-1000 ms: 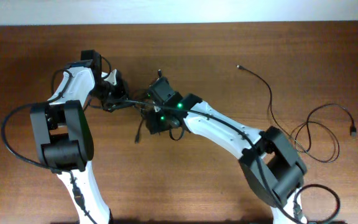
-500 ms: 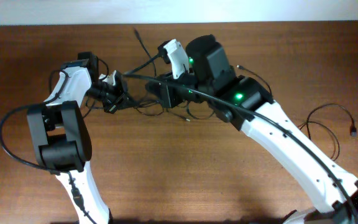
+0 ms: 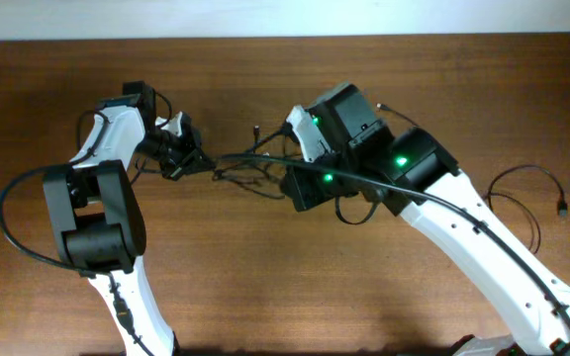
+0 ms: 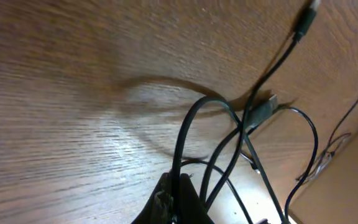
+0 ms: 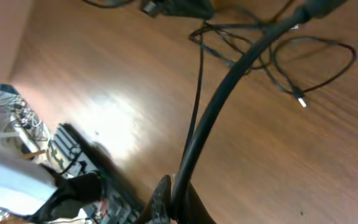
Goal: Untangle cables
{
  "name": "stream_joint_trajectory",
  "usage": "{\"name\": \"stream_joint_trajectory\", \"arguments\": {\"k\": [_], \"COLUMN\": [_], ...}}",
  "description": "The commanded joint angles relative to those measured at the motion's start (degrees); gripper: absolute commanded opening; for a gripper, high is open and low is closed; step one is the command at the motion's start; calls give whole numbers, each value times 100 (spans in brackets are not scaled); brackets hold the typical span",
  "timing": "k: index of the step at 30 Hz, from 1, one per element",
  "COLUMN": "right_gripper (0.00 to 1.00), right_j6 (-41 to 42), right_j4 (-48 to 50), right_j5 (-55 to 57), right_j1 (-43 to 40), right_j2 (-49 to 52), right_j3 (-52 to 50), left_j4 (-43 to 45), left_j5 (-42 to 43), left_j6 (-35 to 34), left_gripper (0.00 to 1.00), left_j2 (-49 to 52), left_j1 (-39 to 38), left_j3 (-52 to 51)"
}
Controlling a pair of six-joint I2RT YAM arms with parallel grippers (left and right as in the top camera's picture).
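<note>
The cables [image 3: 248, 168] are thin black cords bunched in loose loops on the wooden table between my two grippers. My left gripper [image 3: 184, 156] is shut on one cord at the tangle's left end; in the left wrist view its fingertips [image 4: 179, 198] pinch that cord, with a USB plug [image 4: 263, 111] and loops beyond. My right gripper [image 3: 289, 176] is shut on another cord, pulled taut above the table. In the right wrist view that gripper [image 5: 173, 202] holds the cord [image 5: 222, 106], which runs up over the tangle [image 5: 247, 43] and a small plug [image 5: 300, 99].
A separate black cable [image 3: 518, 213] lies in loops at the right, its plug [image 3: 563, 209] near the table edge. That cable's other end [image 3: 382, 105] shows behind the right arm. The table's back edge meets a white wall.
My right gripper lifted a cord out of the tangle, swung up toward the back, then came forward and right. The tangle has stretched out. My left gripper stayed put.
</note>
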Motion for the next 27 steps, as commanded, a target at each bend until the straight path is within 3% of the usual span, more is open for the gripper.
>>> {"name": "stream_joint_trajectory", "arguments": {"k": [1,3,7,11,13,14,15,17,23,24,25,26,27], "right_gripper": [4,4,9,9,22,53,67,84,84,80,79,74,69], "right_j6": [302,693,688,101,63,66,68,138,282,282,284,284,284], "right_j4": [-37,68,177,-514,-1005,-966,-778,-389,708,981,1196,1414,1633], "right_j5": [155,153,-258,-557,-505,-140,219,450,271,334,468,726,968], "right_j1": [17,17,15,-160,-221,-219,-221,-216,354,463,538,590,625], "right_j2": [476,815,1521,1545,1545,1545,1550,1659,2216,2350,2461,2581,2719], "right_j3": [-616,-975,-1241,-717,-214,-66,-68,-90,-131,-131,-131,-131,-131], "left_j4": [28,31,46,50,57,70,70,70,70,70,70,70,72], "left_j5": [-181,-188,-188,-188,-188,-188,-188,-188,-186,-188,-188,-190,-190], "left_j6": [28,28,28,28,28,28,28,28,28,28,28,28,28], "left_gripper": [0,0,0,0,0,0,1,1,5,15,37,88,99], "left_j2": [85,85,85,85,85,85,85,85,85,85,85,85,85], "left_j1": [72,72,72,72,72,72,72,70,72,72,72,72,72], "left_j3": [15,15,15,15,15,15,15,15,15,15,15,15,15]}}
